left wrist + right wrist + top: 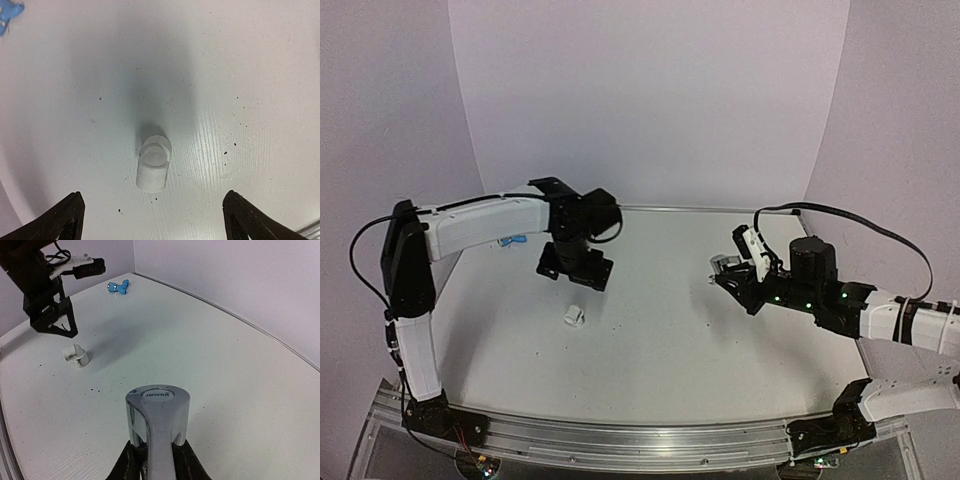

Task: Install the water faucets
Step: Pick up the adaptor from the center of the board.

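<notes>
From above, the left gripper [575, 265] is hanging wide open over the white pipe fitting [573, 317], holding nothing. The blue faucet [513, 241] is lying on the table [670, 340] at the far left, near the left arm. The right gripper [728, 272] is squeezing the silver faucet [720, 262] on the right side.

In the left wrist view, the fitting is sitting between the two open fingers [65, 220], not touching them.

In the right wrist view, the silver faucet is sticking up out of the shut fingers. Its cap is showing letters that look like "JMWRR".

I think the step is picking up the fitting, so the silver faucet can go into it. Next, the left gripper needs to go down and close around the fitting.
</notes>
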